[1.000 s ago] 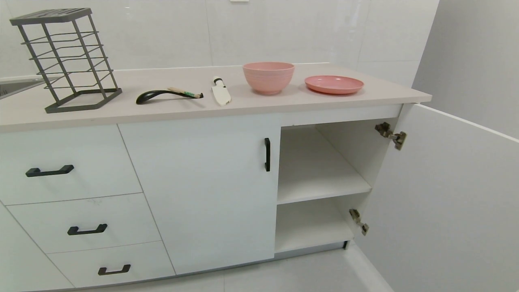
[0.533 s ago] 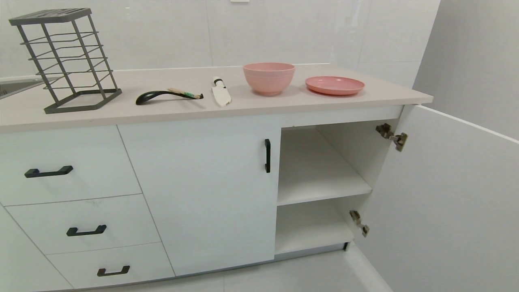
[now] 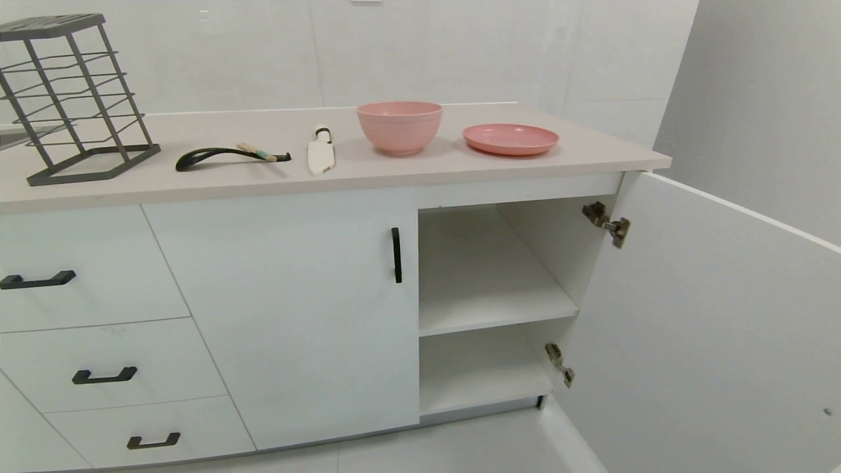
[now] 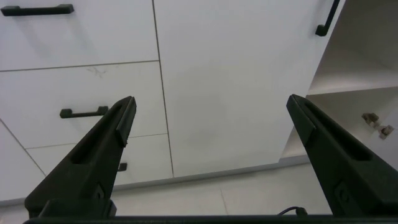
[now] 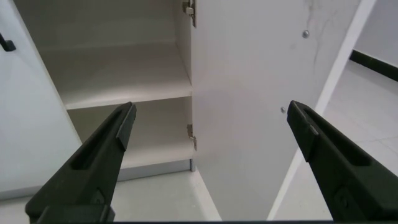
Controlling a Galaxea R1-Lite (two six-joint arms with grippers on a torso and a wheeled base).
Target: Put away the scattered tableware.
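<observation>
On the beige countertop (image 3: 131,184) stand a pink bowl (image 3: 399,126) and, to its right, a flat pink plate (image 3: 510,138). Left of the bowl lie a white knife (image 3: 320,152) and a black ladle with a wooden handle (image 3: 223,155). My left gripper (image 4: 208,109) is open, low in front of the closed white cabinet door (image 4: 230,81) and the drawers (image 4: 81,99). Also open, my right gripper (image 5: 208,112) faces the open cabinet's shelf (image 5: 118,81) and the edge of its swung-out door (image 5: 249,93). Neither holds anything.
A dark wire rack (image 3: 72,98) stands at the counter's left end. The right cabinet compartment (image 3: 486,289) is open, with two bare shelves; its door (image 3: 709,328) swings out toward me on the right. Three drawers with black handles (image 3: 105,376) sit lower left. Grey floor (image 3: 460,447) lies below.
The whole head picture has slid to the left, so the camera has turned right. Nothing on the counter has moved.
</observation>
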